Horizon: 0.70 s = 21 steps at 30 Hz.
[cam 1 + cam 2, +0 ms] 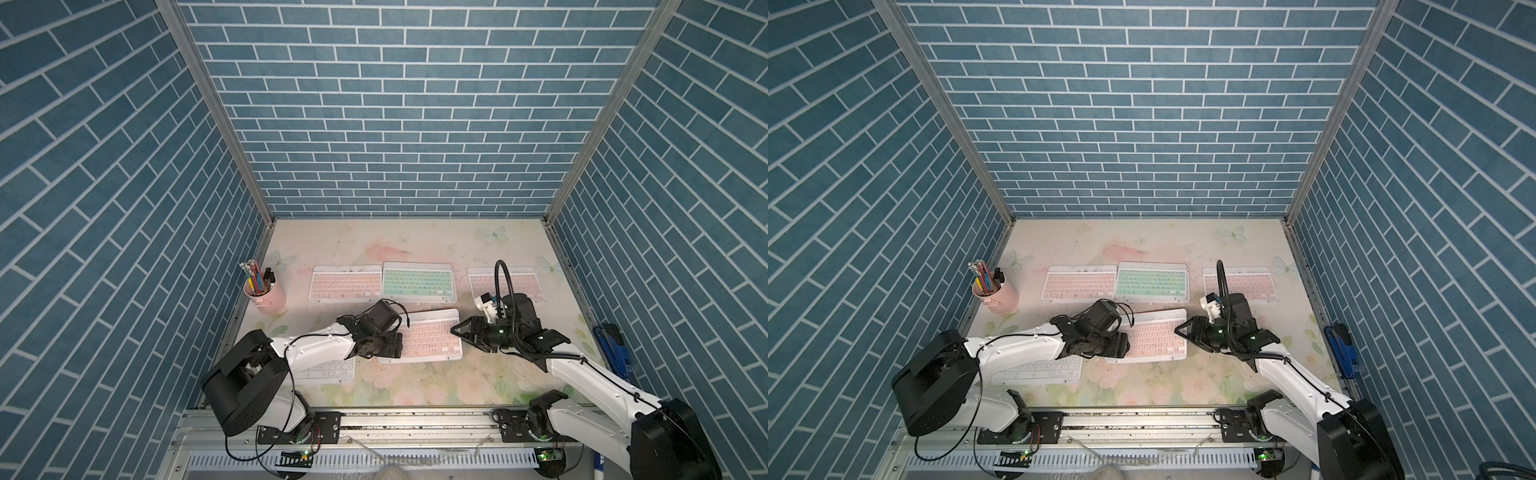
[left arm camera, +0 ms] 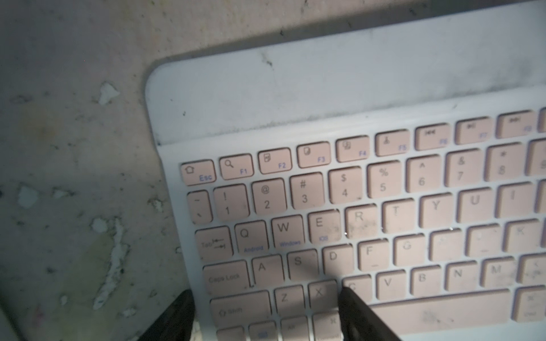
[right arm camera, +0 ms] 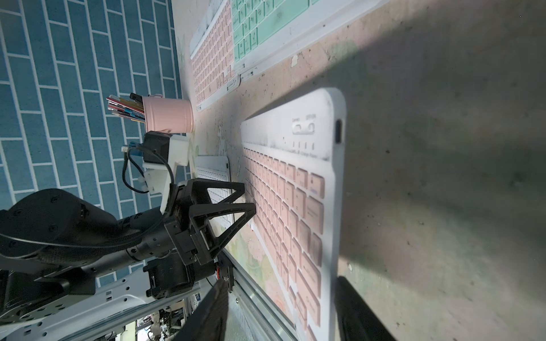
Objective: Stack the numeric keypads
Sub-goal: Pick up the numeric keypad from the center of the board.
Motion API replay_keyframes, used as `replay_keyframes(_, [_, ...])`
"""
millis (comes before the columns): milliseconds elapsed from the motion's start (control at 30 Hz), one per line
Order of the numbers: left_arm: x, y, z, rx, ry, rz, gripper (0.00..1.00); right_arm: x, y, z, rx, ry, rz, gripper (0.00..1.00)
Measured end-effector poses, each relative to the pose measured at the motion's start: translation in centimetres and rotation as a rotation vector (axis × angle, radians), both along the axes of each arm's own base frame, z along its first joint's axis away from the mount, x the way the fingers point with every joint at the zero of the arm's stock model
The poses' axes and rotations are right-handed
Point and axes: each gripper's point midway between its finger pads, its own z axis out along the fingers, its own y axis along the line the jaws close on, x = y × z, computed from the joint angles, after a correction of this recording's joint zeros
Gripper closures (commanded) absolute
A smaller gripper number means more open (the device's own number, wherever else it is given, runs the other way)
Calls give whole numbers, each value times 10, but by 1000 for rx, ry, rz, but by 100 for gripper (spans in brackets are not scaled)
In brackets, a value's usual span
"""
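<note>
Both top views show five keypads on the flowered table point(image 1: 415, 245). The back-left pink keypad point(image 1: 345, 283) lies with the mint keypad point(image 1: 419, 281) right up against it. The back-right pink keypad point(image 1: 505, 282) sits apart, partly behind the right arm. The white keypad point(image 1: 332, 370) is half under the left arm. The middle pink keypad point(image 1: 428, 338) lies slightly askew between the two arms. A pink pot point(image 1: 268, 297) of pens stands by the left wall.

From up there the left gripper point(image 1: 397, 347) is only a dark lump over that keypad's left short edge. The right wrist view shows it side-on point(image 3: 248, 199), open at the edge with one finger over the keys and one by the frame's edge. It also shows a shadow under the keypad's far long edge; I can't tell whether the keypad is clear of the table.

The left wrist view alone gives the key legends, with one finger tip by the C key.

The right gripper point(image 1: 454, 330) is at the opposite short edge. Its own wrist view shows the jaws spread, above that edge and not around it.
</note>
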Motion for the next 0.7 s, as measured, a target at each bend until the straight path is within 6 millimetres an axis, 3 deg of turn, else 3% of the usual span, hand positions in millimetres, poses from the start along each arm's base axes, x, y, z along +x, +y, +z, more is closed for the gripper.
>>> replay_keyframes(333, [0,0,1,-17,2,-1,23,-4,6,24,79,-42,25,44])
replay_keyframes(700, [-1,-1,2,-43,-3,-4,23,-8,8,29,100,-40,44,46])
